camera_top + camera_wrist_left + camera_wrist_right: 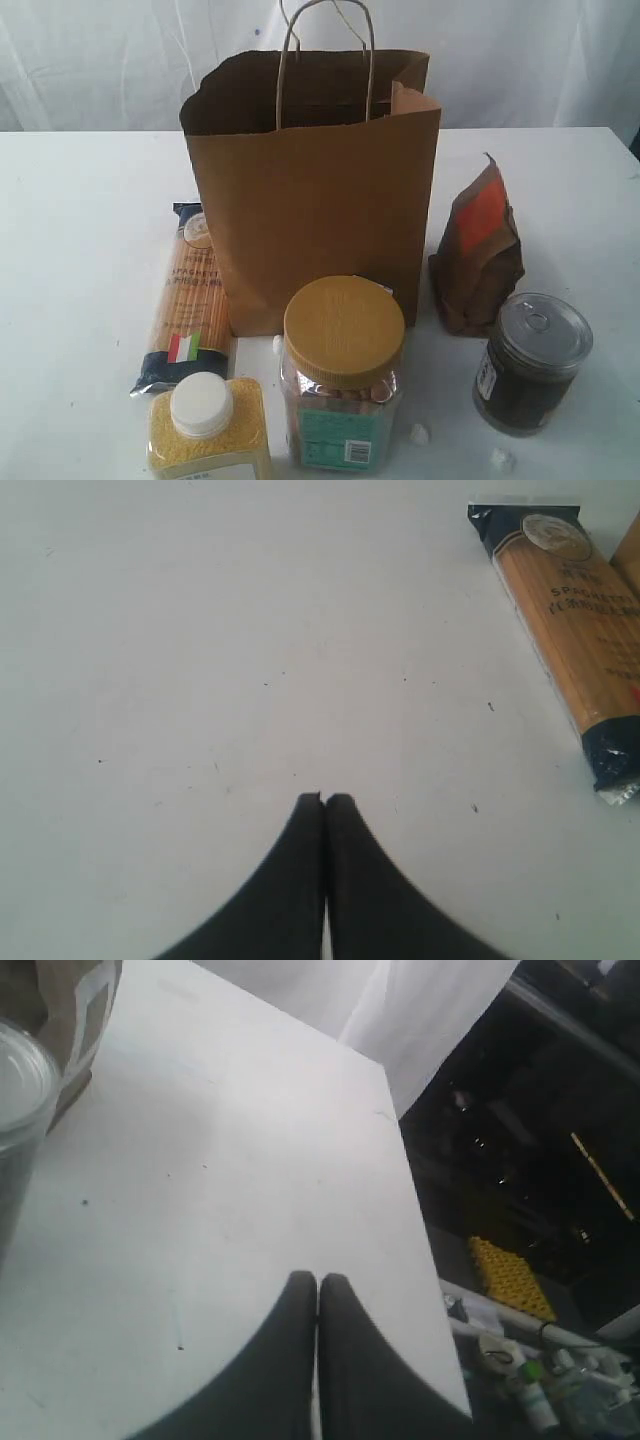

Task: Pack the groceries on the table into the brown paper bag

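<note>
The brown paper bag (320, 200) stands upright and open at the middle of the white table (80, 260). Left of it lies the spaghetti packet (187, 300) (580, 650). In front stand the yellow-lidded jar (342, 375) and the white-capped grain bottle (208, 425). The brown orange-labelled pouch (480, 250) and the dark tin can (530, 362) (15, 1110) are at the right. Neither arm shows in the exterior view. My left gripper (325, 800) is shut and empty over bare table, apart from the spaghetti. My right gripper (318, 1280) is shut and empty near the table's edge.
Tiny white lumps (420, 434) lie near the jar and can. In the right wrist view the table edge (420, 1240) drops off to a dark area with clutter. A white curtain (100, 60) hangs behind the table.
</note>
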`<action>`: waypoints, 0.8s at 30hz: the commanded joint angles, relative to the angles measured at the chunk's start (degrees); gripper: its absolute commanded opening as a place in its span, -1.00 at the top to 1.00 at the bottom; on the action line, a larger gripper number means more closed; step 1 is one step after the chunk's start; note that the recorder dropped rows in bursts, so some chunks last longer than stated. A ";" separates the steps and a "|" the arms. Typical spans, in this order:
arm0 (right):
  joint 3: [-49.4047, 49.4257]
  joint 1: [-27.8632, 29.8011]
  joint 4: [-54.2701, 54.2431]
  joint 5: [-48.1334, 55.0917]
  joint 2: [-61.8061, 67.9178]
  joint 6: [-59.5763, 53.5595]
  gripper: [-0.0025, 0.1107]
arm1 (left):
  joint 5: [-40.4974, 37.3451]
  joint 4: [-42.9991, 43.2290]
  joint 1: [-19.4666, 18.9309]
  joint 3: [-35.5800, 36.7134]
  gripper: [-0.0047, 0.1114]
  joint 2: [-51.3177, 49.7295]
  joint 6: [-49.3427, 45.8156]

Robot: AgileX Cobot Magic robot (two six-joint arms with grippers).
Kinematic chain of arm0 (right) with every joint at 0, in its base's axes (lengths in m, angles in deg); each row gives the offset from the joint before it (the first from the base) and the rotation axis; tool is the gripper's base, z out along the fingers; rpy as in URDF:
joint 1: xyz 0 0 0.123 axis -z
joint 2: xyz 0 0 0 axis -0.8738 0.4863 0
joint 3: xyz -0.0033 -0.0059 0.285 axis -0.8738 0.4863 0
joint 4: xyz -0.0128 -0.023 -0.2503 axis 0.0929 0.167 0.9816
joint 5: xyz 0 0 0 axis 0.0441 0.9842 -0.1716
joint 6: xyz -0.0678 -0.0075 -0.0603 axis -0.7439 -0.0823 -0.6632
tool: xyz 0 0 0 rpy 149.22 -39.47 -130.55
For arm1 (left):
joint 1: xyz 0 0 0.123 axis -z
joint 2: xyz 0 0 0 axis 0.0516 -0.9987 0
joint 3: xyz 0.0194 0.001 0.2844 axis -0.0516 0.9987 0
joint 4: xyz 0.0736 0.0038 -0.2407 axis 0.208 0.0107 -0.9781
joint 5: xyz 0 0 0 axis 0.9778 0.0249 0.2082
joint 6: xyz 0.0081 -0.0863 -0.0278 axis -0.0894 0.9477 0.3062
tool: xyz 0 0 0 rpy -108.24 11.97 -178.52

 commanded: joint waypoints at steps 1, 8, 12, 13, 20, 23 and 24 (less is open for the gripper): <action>0.31 -0.20 1.05 -5.12 -0.27 -3.53 0.96 | 0.02 0.08 0.26 0.36 0.92 0.29 0.08; 0.31 -0.20 -38.23 -42.94 -0.27 52.42 0.96 | 0.02 0.08 0.26 0.36 0.92 0.29 0.08; 0.31 -0.20 -41.69 -49.51 -0.27 63.10 0.96 | 0.02 0.08 0.26 0.36 0.92 0.29 0.08; 0.31 -0.20 -41.69 -48.77 -0.27 63.10 0.96 | 0.02 0.08 0.26 0.36 0.92 0.29 0.08; -0.23 -0.20 -45.17 -69.28 -0.27 91.86 0.96 | 0.02 0.08 0.26 0.36 0.92 0.29 0.08; -6.03 -0.20 -44.10 -84.20 -0.27 85.73 0.96 | 0.02 0.08 0.26 0.36 0.92 0.29 0.08; -11.71 -0.20 -38.13 -87.68 -0.27 73.79 0.96 | 0.02 0.08 0.26 0.36 0.92 0.29 0.08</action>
